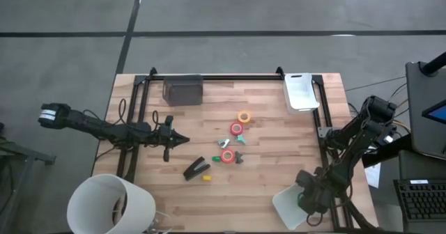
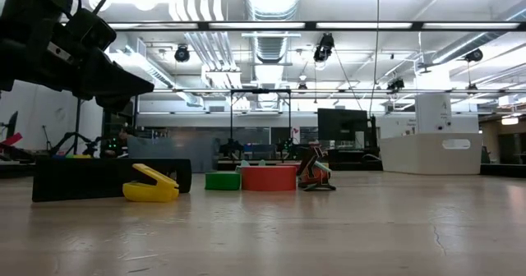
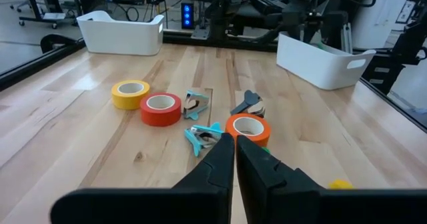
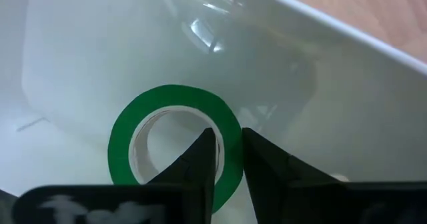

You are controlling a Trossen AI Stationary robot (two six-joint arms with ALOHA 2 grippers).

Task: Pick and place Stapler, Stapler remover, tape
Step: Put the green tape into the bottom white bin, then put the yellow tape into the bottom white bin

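Your right gripper (image 4: 227, 151) sits down inside the white bin (image 4: 347, 84), fingers slightly parted astride the green tape roll (image 4: 127, 141)'s rim. So one roll looks delivered. Well away, by your closed left gripper (image 1: 182, 140), stapler (image 1: 196, 168) and other rolls (image 1: 237, 129) wait.

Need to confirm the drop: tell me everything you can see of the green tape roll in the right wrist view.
The green tape roll is a glossy green ring with a pale core, lying inside the white bin against its wall. The right gripper hangs just over it, jaws slightly apart, straddling the ring's edge; contact cannot be told.
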